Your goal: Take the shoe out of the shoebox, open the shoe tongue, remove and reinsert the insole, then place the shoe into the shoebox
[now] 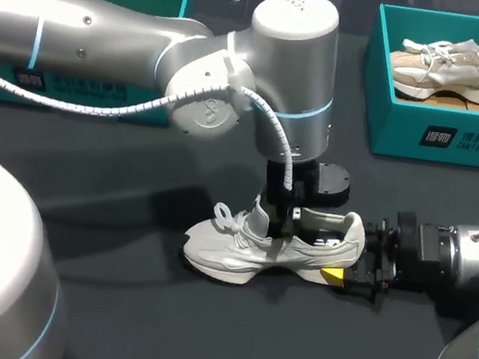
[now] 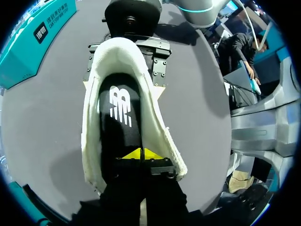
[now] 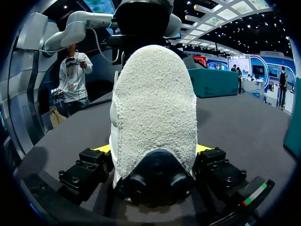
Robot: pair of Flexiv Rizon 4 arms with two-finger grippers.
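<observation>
Out on the dark tabletop (image 1: 107, 323) the pale shoe (image 1: 237, 250) rests upright, heel pinched by the right gripper (image 3: 153, 149), apparently to steady it, while the left gripper (image 2: 141, 154), tips pressed together, sits inside its opening over the black insole (image 2: 120, 127).

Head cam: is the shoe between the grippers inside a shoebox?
No, the white shoe sits on the black table, its heel clamped between the right gripper's fingers.

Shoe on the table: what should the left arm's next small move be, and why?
Probably open the left gripper and lower it to grasp the insole: it lies flat inside the shoe, that gripper is down in the opening, and the right gripper clamps the shoe's rear.
</observation>
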